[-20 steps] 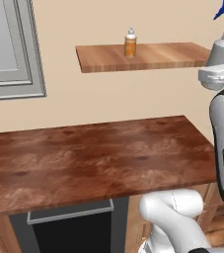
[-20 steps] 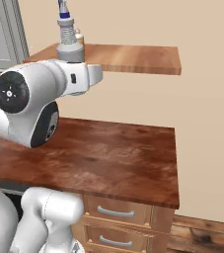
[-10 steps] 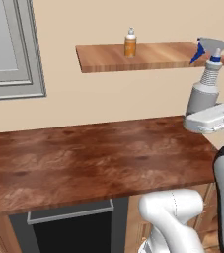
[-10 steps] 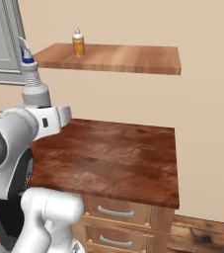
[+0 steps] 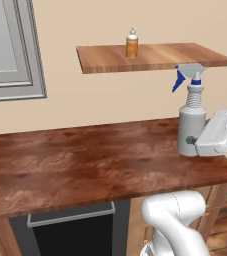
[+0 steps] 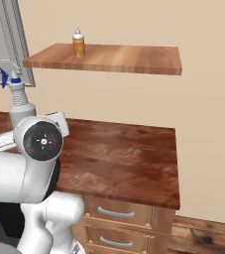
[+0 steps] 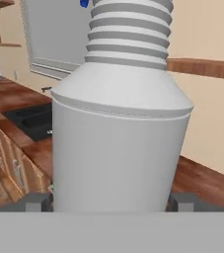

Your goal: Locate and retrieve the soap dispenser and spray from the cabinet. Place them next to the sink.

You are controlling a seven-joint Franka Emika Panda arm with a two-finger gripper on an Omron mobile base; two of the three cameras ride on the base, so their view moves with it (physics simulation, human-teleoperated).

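**Q:** Spray status? Where is it rel. to the cabinet?

**R:** Held upright, below the cabinet's right end and a bit in front of it, over the right part of the countertop. Blue trigger sits just under the board's front edge in left base view. Gripper is clamped round the grey body: in hand view a dark fingertip shows at each side of the bottle, pressed to its wall.

**Q:** Can you see the whole bottle?

**R:** No. Hand view cuts it off: body and ribbed neck only, nozzle mostly past the top edge, just a blue sliver. Base of the bottle is hidden low in that view. In right base view the arm's big round joint covers the lower body, so upper body, neck and trigger are all that show.

**Q:** Is it touching the counter?

**R:** Can't tell for sure. In left base view its bottom edge shows against the wood, but contact vs. gap isn't readable.

**Q:** Soap dispenser?

**R:** Standing upright on the cabinet, toward the board's left half, about midway between front and back. Well apart from the spray. Small, label detail not readable.

**Q:** Sink?

**R:** Partly seen in hand view, dark basin set in the counter, far off to the cabinet's left, mostly blocked by the bottle. Faucet too small to make out.
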